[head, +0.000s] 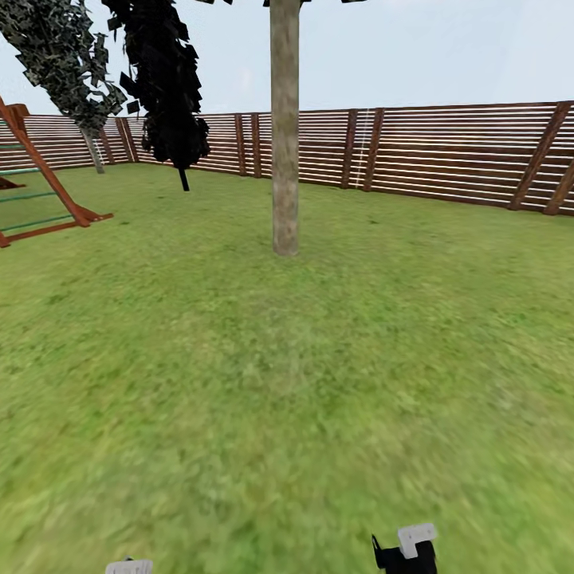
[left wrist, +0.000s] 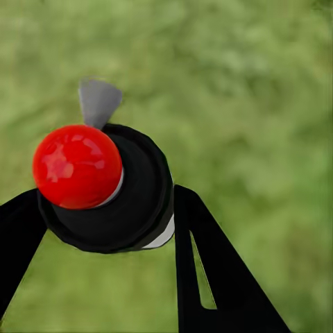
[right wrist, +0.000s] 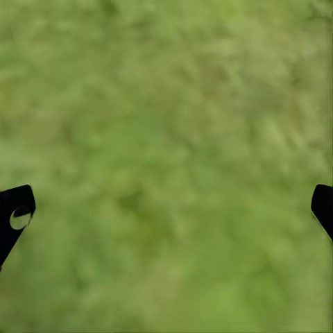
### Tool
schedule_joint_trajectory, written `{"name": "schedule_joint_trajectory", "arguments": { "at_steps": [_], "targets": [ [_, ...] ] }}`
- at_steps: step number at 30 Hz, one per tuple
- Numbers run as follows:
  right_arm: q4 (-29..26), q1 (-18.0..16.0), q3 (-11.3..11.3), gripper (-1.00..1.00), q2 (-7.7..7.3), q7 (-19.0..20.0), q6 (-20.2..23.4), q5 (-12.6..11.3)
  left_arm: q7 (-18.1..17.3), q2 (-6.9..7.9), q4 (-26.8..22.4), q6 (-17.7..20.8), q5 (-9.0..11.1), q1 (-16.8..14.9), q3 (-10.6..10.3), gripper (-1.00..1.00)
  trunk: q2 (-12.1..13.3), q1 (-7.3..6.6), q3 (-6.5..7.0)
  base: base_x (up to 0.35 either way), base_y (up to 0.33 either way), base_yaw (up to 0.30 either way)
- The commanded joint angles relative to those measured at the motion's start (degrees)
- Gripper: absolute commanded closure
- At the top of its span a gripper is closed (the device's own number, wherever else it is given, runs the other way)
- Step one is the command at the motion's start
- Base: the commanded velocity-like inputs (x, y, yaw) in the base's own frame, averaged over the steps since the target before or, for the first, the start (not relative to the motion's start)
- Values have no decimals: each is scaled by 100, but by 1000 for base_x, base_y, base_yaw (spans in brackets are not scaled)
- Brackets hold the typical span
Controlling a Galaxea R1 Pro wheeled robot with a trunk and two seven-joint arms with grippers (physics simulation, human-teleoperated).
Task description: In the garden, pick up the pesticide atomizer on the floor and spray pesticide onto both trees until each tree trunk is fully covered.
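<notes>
Ahead, a wide green lawn (head: 287, 383) stretches to a brown slatted wooden fence (head: 446, 155) that runs across the back of the garden. One tree trunk (head: 285, 127), bare and grey-brown, rises straight from the grass near the middle of the head view and passes out of the top of the picture. To its left hang a dark, narrow tree (head: 163, 80) and, farther left, a lighter leafy one (head: 68, 56) with a thin stem. A reddish wooden play frame (head: 40, 191) with green rungs stands at the far left edge.

Low in the head view, a small white and black part of the right arm (head: 408, 550) and a pale bit of the left arm (head: 129, 567) peek in over the grass.

Closer in, the left pincer (left wrist: 104, 215) is pinching the atomizer (left wrist: 118, 191): its black fingers (left wrist: 208, 263) press on either side of the black bottle, whose red knob (left wrist: 76, 166) faces the camera, with a grey nozzle piece just behind it. Grass lies blurred beneath.

The right pincer (right wrist: 166, 208) is spread wide, its fingertips (right wrist: 15, 211) at opposite edges with nothing but grass between them.
</notes>
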Motion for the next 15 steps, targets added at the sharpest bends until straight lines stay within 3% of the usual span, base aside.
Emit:
{"name": "schedule_joint_trajectory", "arguments": {
  "at_steps": [1, 15],
  "targets": [
    [3, -3, 35, -100, 2, -53, -8, 46, -14, 1, 4, -19, -63, -2, 53, 100, -2, 3, -4, 340, 0, 47],
    [2, -4, 35, -100, 32, -52, -9, 46, -14, -2, 11, -19, -66, -3, 51, 100, -2, 3, 3, 340, 0, 19]
  ]
}}
